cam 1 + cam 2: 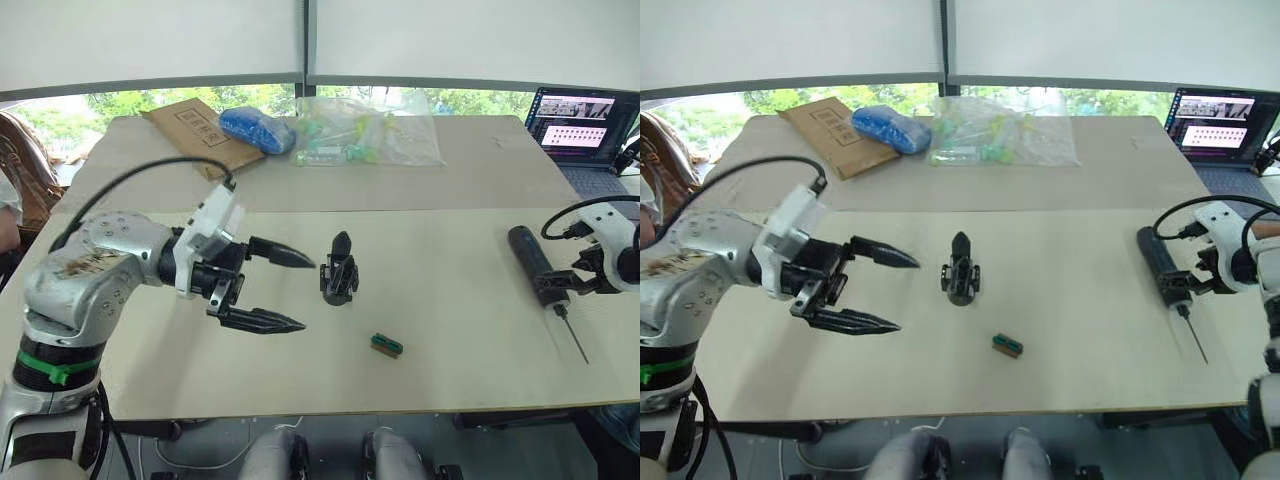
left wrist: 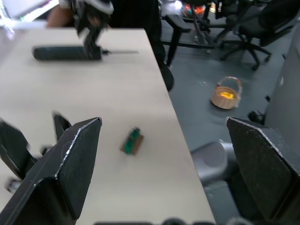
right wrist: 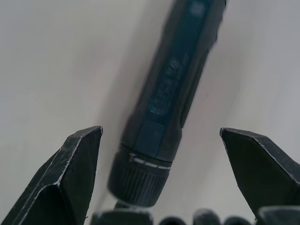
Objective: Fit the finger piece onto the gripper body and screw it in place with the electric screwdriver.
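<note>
The left hand [image 1: 295, 292] hangs with its two black pointed fingers spread wide, just beside the gripper body [image 1: 339, 270], which stands upright on the pale tabletop [image 1: 440, 330] and is not touched; the right hand [image 3: 159, 183] is also wide open, its fingers on both sides of the screwdriver [image 1: 533, 263], which lies flat near the right edge with its thin metal bit toward the front. A small green-and-brown block [image 1: 386, 345] lies between them, nearer the front edge. At the far side a clear plastic bag [image 1: 365, 130] holds small greenish parts, beside a blue bundle [image 1: 256, 129] and a flat cardboard piece [image 1: 195, 130]; a wicker basket [image 2: 226, 93] stands on the floor and a laptop [image 1: 580, 125] at the right.
</note>
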Controlling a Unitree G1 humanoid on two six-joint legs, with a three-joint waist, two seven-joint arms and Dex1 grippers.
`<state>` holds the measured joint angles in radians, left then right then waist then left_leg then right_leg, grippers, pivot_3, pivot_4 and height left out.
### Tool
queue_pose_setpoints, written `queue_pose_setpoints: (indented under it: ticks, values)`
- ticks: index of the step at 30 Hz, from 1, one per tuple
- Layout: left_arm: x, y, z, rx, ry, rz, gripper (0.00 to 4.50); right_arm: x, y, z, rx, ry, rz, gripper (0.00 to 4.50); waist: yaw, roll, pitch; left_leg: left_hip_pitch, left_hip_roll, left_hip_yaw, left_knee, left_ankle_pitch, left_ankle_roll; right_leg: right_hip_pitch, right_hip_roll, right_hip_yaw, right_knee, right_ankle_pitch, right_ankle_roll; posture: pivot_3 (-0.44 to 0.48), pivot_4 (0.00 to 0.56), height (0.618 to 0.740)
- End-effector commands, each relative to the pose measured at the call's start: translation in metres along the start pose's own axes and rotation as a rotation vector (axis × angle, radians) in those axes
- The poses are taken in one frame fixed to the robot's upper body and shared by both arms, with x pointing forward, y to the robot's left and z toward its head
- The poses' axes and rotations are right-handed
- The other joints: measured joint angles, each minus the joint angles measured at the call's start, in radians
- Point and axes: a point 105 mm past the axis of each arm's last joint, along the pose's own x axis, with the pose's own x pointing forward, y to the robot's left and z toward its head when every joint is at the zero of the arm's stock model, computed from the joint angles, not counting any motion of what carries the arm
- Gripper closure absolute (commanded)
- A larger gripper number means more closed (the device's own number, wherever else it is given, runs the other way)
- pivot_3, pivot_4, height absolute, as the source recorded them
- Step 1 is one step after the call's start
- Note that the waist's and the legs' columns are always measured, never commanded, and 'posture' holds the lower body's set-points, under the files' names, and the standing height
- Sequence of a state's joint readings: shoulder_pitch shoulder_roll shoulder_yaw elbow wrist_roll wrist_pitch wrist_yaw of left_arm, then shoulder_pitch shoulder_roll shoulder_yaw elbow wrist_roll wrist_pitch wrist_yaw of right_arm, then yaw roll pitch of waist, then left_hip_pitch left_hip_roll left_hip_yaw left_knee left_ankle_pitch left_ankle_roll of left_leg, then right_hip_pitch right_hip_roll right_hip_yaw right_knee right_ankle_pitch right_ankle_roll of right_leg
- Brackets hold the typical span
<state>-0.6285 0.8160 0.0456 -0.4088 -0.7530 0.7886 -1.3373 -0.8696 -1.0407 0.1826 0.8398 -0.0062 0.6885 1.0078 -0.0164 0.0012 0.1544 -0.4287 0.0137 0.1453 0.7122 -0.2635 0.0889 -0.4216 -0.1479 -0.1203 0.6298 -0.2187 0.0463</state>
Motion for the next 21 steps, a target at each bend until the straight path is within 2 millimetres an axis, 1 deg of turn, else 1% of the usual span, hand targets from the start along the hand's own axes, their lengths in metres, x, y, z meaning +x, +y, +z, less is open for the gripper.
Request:
queue_pose_setpoints:
  ticks: [1, 3, 4, 6, 8, 9, 11, 13, 16, 18, 19, 21]
  values:
    - [0.000, -0.002, 0.008, 0.041, 0.003, 0.026, 0.00, -0.001, -0.009, 0.004, 0.048, -0.003, -0.031, 0.05, 0.000, 0.000, 0.000, 0.000, 0.000, 0.001, 0.000, 0.000, 0.000, 0.000, 0.000, 0.000, 0.000, 0.000, 0.000, 0.000, 0.150, 0.732]
    - [0.000, 0.002, 0.008, 0.058, 0.012, 0.053, 0.00, 0.004, -0.007, 0.002, 0.040, 0.016, -0.025, 0.05, 0.001, 0.000, 0.000, 0.000, 0.000, 0.001, 0.000, 0.000, 0.000, 0.000, 0.001, 0.000, 0.000, 0.000, 0.000, 0.000, 0.150, 0.732]
    - [0.000, 0.003, 0.009, 0.062, 0.011, 0.057, 0.00, 0.006, -0.006, 0.000, 0.033, 0.027, -0.019, 0.28, 0.002, 0.000, 0.000, 0.000, 0.000, 0.001, 0.000, 0.000, 0.000, 0.000, 0.001, 0.000, 0.000, 0.000, 0.000, 0.000, 0.150, 0.732]
    - [0.001, 0.002, 0.011, 0.064, 0.001, 0.051, 0.00, 0.008, -0.005, -0.003, 0.019, 0.038, -0.005, 0.87, 0.004, 0.000, 0.000, 0.000, -0.001, 0.001, 0.000, 0.000, 0.000, 0.001, 0.001, -0.001, 0.000, 0.000, 0.000, 0.000, 0.150, 0.732]
    - [0.001, 0.002, 0.012, 0.069, -0.002, 0.050, 0.00, 0.007, -0.004, 0.001, -0.045, 0.020, 0.019, 1.54, 0.003, 0.000, 0.000, 0.000, -0.001, 0.001, 0.000, 0.000, 0.000, 0.001, 0.001, 0.000, -0.001, 0.000, 0.000, 0.000, 0.150, 0.732]
    - [0.001, 0.003, 0.012, 0.073, -0.001, 0.051, 0.00, 0.005, -0.002, 0.004, -0.105, 0.005, 0.048, 1.91, 0.002, 0.001, 0.000, 0.000, -0.001, 0.001, 0.000, 0.000, 0.000, 0.001, 0.001, 0.000, -0.001, 0.000, 0.000, 0.000, 0.150, 0.732]
    - [0.000, 0.005, 0.013, 0.086, 0.007, 0.053, 0.00, -0.004, 0.001, 0.011, -0.287, -0.019, 0.095, 2.56, 0.001, 0.001, 0.001, 0.000, -0.001, 0.001, 0.000, 0.000, 0.000, 0.000, 0.001, 0.000, -0.001, 0.000, 0.000, 0.000, 0.150, 0.732]
    - [-0.001, 0.006, 0.013, 0.099, 0.014, 0.055, 0.00, -0.011, 0.005, 0.014, -0.402, -0.034, 0.137, 2.61, 0.002, 0.004, 0.002, 0.000, -0.001, 0.001, 0.000, 0.000, 0.000, 0.000, 0.001, 0.000, 0.000, 0.000, 0.000, 0.000, 0.150, 0.732]
    - [-0.002, 0.007, 0.017, 0.107, 0.010, 0.047, 0.00, -0.024, 0.026, 0.021, -0.495, -0.075, 0.292, 2.61, 0.001, 0.006, 0.003, 0.000, -0.001, 0.001, 0.000, 0.000, 0.000, 0.000, 0.001, 0.000, 0.000, 0.000, 0.000, 0.000, 0.150, 0.732]
    - [0.000, 0.005, 0.016, 0.112, 0.022, 0.023, 0.00, -0.028, 0.041, 0.013, -0.626, -0.048, 0.371, 2.61, 0.002, 0.006, 0.004, 0.001, -0.001, 0.001, 0.000, 0.000, 0.000, 0.000, 0.001, 0.000, 0.000, 0.000, 0.000, 0.000, 0.150, 0.732]
    - [0.001, 0.004, 0.013, 0.112, 0.031, 0.010, 0.00, -0.027, 0.047, 0.007, -0.694, -0.030, 0.388, 2.61, 0.003, 0.006, 0.004, 0.001, 0.000, 0.001, 0.000, 0.000, 0.000, 0.000, 0.001, 0.000, 0.000, 0.000, 0.000, 0.000, 0.150, 0.732]
    - [0.003, 0.001, 0.009, 0.127, 0.050, -0.010, 0.00, -0.022, 0.052, 0.000, -0.768, -0.011, 0.385, 2.61, 0.004, 0.006, 0.004, 0.001, 0.000, 0.001, 0.000, 0.000, 0.000, 0.001, 0.001, 0.000, 0.000, 0.000, 0.000, 0.000, 0.150, 0.732]
